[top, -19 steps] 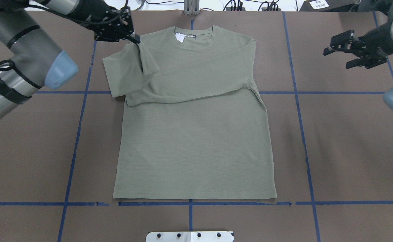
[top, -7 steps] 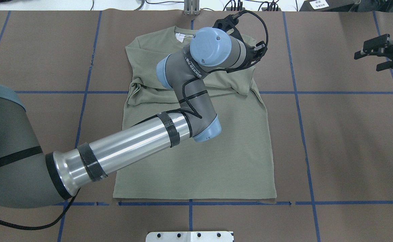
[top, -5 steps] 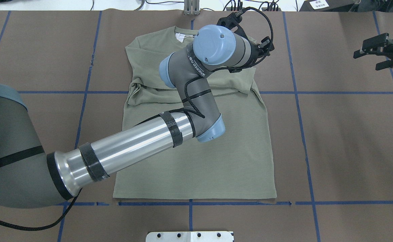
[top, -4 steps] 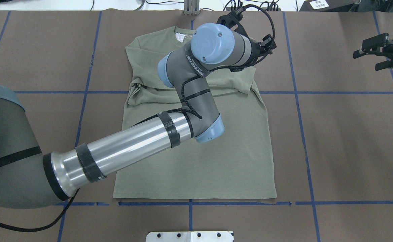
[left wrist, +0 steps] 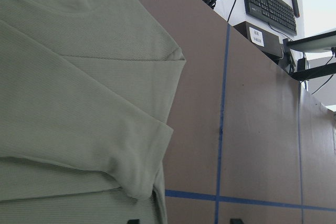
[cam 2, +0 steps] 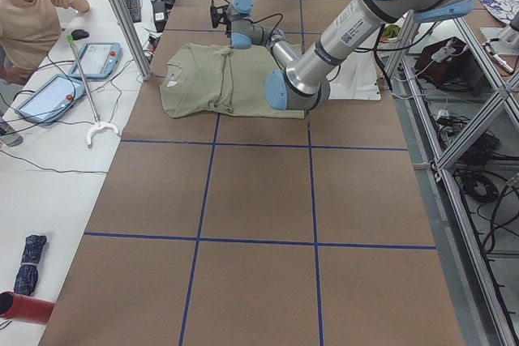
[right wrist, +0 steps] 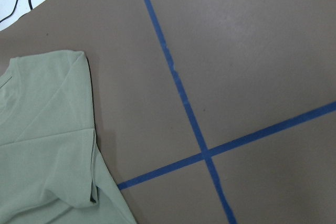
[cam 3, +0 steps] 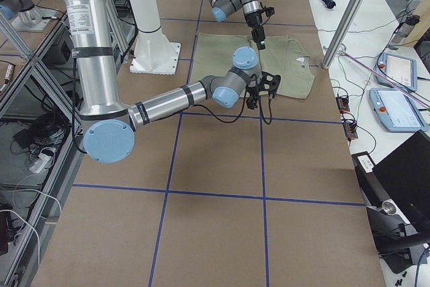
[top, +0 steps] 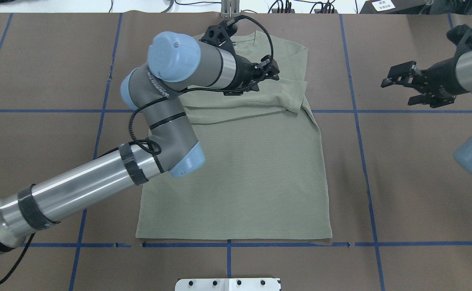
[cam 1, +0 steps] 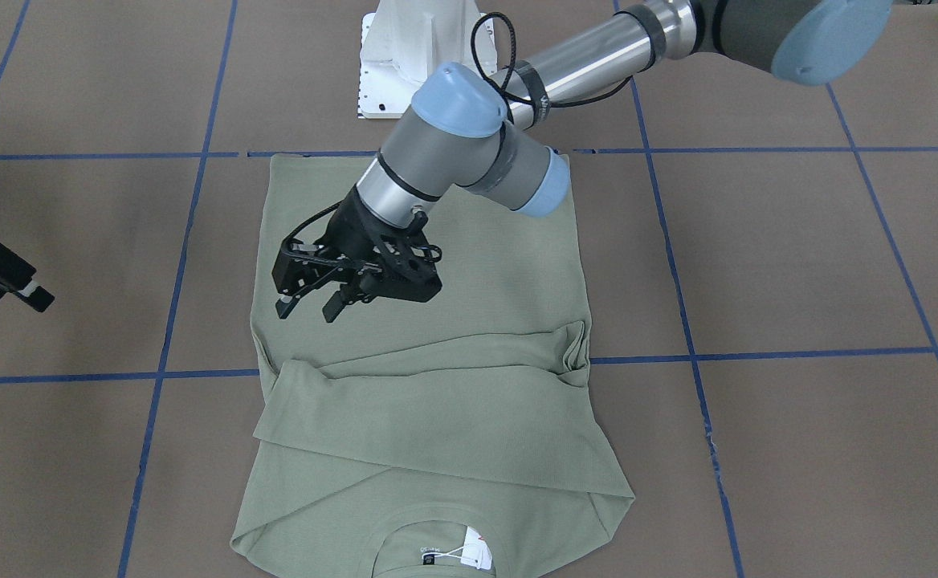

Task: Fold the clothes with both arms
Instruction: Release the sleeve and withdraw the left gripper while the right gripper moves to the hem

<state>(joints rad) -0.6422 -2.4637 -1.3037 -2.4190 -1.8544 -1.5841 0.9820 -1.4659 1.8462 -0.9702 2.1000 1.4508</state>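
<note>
**Inspector A:** Where do we find the shirt?

**Inspector B:** Flat on the table, with the hem nearest the robot and the collar at the far end. Its long axis runs straight away from the robot. Both sleeves lie folded across the chest in one band.

**Inspector A:** And the hands?

**Inspector B:** We record the left hand raised over the chest, on the half to the robot's right, fingers spread and holding nothing. The right hand hangs over bare table, well off the shoulder on that side, likewise spread and empty.

**Inspector A:** Which relation governs the next move?

**Inspector B:** In our judgement, a hem-to-collar fold comes next. The two hem corners lie at the near end, one on each side of the long axis. The left hand is nearer the cloth but is over the wrong half. The right hand has its hem corner inboard and nearer the robot.

**Inspector A:** Condition of the cloth?

**Inspector B:** Sage-green knit, body smooth. There is a small pucker at the band's left end and a white tag inside the collar.
</note>
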